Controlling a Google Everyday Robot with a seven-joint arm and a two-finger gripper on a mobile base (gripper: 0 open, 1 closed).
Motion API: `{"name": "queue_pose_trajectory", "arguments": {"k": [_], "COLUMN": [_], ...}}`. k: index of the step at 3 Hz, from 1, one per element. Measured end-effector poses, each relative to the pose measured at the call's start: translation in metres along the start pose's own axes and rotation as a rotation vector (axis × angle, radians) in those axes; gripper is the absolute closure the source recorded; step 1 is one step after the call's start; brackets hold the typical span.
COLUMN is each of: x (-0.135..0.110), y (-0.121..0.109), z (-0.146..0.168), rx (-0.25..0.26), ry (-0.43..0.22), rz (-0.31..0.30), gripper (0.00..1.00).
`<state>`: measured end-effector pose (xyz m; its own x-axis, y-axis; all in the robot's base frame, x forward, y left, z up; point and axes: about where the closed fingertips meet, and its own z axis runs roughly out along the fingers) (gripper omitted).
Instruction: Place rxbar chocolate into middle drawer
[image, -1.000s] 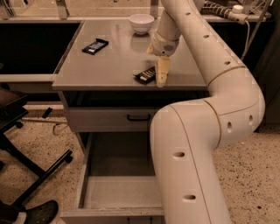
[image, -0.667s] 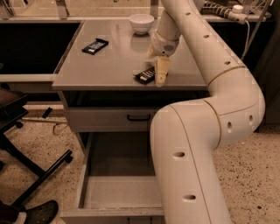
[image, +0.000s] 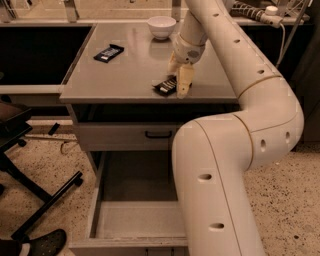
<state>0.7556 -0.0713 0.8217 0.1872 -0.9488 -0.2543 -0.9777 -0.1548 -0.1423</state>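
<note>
Status check on the pick. The rxbar chocolate (image: 166, 86) lies flat on the table (image: 135, 70), close to the front edge and angled a bit, so nothing is off the surface yet. The gripper (image: 178, 84) is right down on it, reaching in from the right on the big pale arm (image: 250, 75).

Placement makes sense to me. The bar sits near the front edge, almost straight above the middle drawer (image: 140, 220), which is pulled well out with its floor bare. That makes it a short drop from pick to place. The shallower drawer front with the black handle (image: 125, 135) between them is shut, so it won't block the way down.

The fingers (image: 184, 82) look parted only narrowly, roughly the bar's width. They straddle its right end, with the near one planted on the table just beside the wrapper. The far one is largely visible behind the bar, but its tip is unclear, so I can't see how it meets the wrapper. With the bar lying flat I'd say it's bracketed, not clamped.

A flat wrapper like that gives little to bite on, so it could skid toward the edge when the squeeze comes.

The other dark bar (image: 109, 53) is well apart at the back left, and the white bowl (image: 161, 26) sits at the rear. Neither is in the way.
</note>
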Motion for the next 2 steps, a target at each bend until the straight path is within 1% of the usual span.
{"name": "queue_pose_trajectory", "arguments": {"k": [1, 2], "x": [-0.0001, -0.0006], "y": [0.0, 0.0004], "z": [-0.0001, -0.0014], "rx": [0.0, 0.0], "ry": [0.0, 0.0], "rz": [0.0, 0.0], "gripper": [0.88, 1.0]}}
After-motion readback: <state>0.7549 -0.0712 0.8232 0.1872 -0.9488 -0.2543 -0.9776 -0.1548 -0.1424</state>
